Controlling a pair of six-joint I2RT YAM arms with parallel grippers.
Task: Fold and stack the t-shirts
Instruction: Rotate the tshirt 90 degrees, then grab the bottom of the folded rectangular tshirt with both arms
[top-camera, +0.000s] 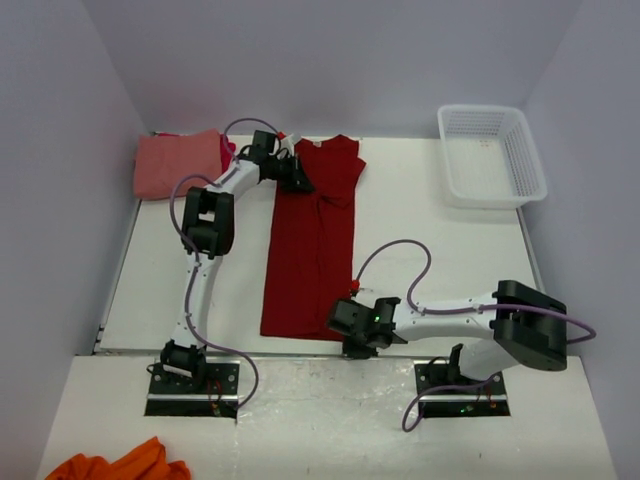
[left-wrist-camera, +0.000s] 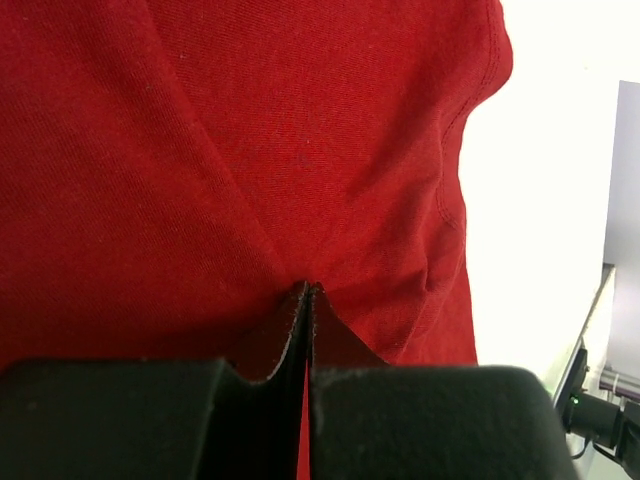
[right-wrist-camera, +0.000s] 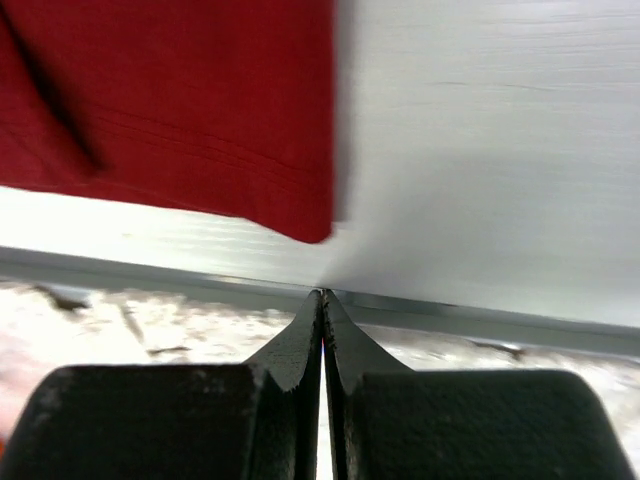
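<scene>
lengthwise folded dark red t-shirt (top-camera: 310, 250), left pincer (left-wrist-camera: 308, 290) pinching it, right pincer (right-wrist-camera: 322, 292) closed, empty

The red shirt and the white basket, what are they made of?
The red shirt looks like soft knit cloth, matte: fine weave lines, stitched hems and creases show. The basket is probably stiff white plastic, smooth, with a molded grid of holes in its walls.

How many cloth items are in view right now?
4: dark red shirt mid-table, salmon-pink shirt folded at the far-left corner, crimson cloth under and beside it, orange cloth near-left, before the arm bases. More may hide beside the pink one.
</scene>
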